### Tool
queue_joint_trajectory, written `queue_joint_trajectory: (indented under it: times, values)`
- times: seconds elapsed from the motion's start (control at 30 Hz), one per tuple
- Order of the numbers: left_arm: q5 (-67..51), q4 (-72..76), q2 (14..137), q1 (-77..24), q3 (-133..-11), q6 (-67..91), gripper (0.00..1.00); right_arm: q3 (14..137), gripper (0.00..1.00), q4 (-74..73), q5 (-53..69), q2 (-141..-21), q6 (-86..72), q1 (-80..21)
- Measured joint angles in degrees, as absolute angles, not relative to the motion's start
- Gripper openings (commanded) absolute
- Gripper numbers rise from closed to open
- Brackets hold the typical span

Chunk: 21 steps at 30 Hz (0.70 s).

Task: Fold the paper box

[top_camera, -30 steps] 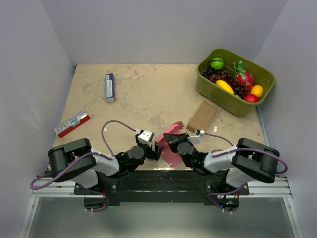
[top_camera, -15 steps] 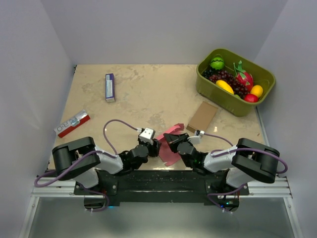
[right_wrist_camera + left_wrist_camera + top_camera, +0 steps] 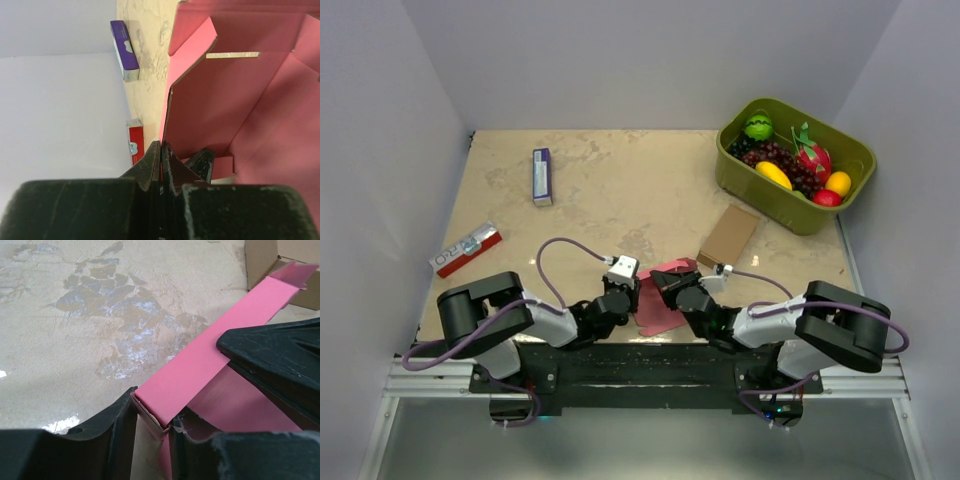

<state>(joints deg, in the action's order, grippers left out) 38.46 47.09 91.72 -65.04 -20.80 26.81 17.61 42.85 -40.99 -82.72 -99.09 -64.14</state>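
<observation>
Pink-red thin card, die-cut and partly raised into shape: the paper box (image 3: 658,305) sits at the near edge of the tabletop (image 3: 620,200), between the two arms. A flat brown cardboard box (image 3: 730,233) lies just beyond it.

Left end effector (image 3: 626,300): the left wrist view shows its fingers closing on the near end of a long narrow pink panel (image 3: 200,367), right at a folded corner where the card doubles over.

Right end effector (image 3: 666,290): the right wrist view shows its fingers (image 3: 155,155) pressed together, with the thin edge of an upright pink wall clamped between them. Past that edge the box interior (image 3: 235,105) is open, with side flaps not yet tucked.

Handling, judged from the look of the material:
- Very light; the weight places no load on either grip.
- Panels are floppy across their faces and stiffer along the scored creases.
- A pinch in mid-panel would probably buckle or dent the card, and any stray crease is likely permanent.
- The surface looks smooth, so a shallow pinch may slide off.

Best hold: close to a crease or corner, pads well over the edge, as both grips now are. With both ends held, a pull apart risks tearing at the slots.
</observation>
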Motion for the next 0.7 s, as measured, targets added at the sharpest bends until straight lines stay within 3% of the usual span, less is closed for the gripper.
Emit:
queue_joint_trajectory:
  times: [0.37, 0.43, 0.7]
  values:
    - [41.2, 44.9, 92.3, -65.6, -22.0, 25.8, 0.12, 21.2, 0.0, 32.8, -41.8, -80.8, -101.8, -64.5]
    - [41.8, 44.8, 92.4, -65.8, -22.1, 25.8, 0.0, 22.5, 0.0, 30.0, -42.3, -80.6, -102.2, -64.7]
    - [42.7, 44.5, 92.5, -66.5, -22.1, 25.3, 0.0, 25.6, 0.0, 20.4, -42.7, -78.7, -104.4, -65.1]
